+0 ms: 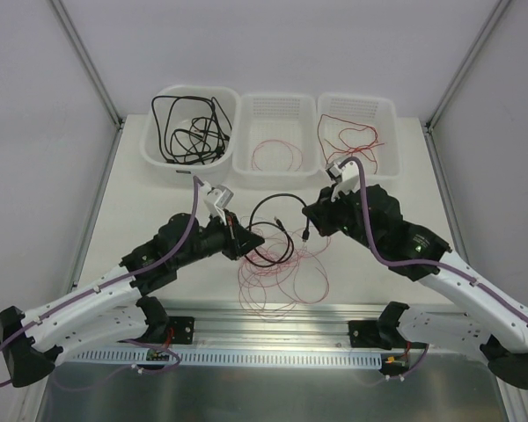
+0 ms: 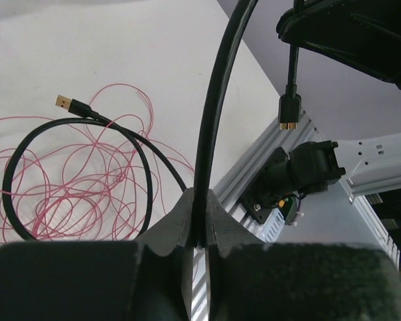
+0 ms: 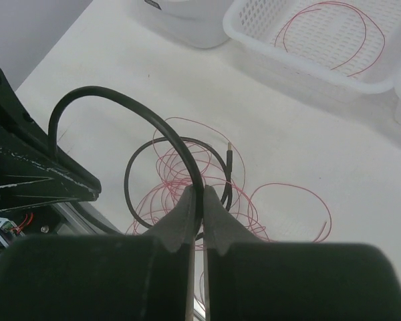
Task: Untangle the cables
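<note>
Left wrist view alone: gold plug tips [image 2: 64, 102] are shown on the smooth black cable [image 2: 214, 114], clamped by left gripper [image 2: 199, 204] and right gripper [image 3: 198, 195]. Its coil is laid over fine pink wire [image 2: 80, 180] by the tabletop's [image 1: 158, 202] near edge.

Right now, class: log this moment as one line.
left gripper: shut on black cable | right gripper: shut on black cable | pink wires: tangled on table, under its loop
</note>
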You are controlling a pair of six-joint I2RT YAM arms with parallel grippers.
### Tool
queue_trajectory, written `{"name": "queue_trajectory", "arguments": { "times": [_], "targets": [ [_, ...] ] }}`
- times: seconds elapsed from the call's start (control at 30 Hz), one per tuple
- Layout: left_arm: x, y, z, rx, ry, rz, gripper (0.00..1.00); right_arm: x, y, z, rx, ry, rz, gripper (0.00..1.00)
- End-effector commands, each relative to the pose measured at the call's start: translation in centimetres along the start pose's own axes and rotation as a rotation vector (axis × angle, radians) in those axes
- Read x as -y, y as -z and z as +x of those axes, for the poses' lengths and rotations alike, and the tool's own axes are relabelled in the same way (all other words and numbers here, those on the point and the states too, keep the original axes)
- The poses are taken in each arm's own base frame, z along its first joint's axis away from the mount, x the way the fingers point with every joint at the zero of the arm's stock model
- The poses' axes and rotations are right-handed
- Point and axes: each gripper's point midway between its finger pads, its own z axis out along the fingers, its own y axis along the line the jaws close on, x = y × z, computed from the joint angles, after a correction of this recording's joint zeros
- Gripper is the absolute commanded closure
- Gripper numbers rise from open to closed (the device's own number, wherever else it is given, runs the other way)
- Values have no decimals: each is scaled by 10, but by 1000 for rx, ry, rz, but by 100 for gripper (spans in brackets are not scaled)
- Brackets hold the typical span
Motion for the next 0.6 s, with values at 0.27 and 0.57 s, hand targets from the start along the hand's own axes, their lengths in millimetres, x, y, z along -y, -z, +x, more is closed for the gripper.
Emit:
{"name": "queue_trajectory", "arguments": {
  "times": [0.27,0.57],
  "targets": [
    [27,16,-50,140,-40,-13,100,12,-13,38,-78,-20,50,61],
    [62,42,-86,90,74,-31,100,36,-35,107,-187,-65,41,45]
  ]
}}
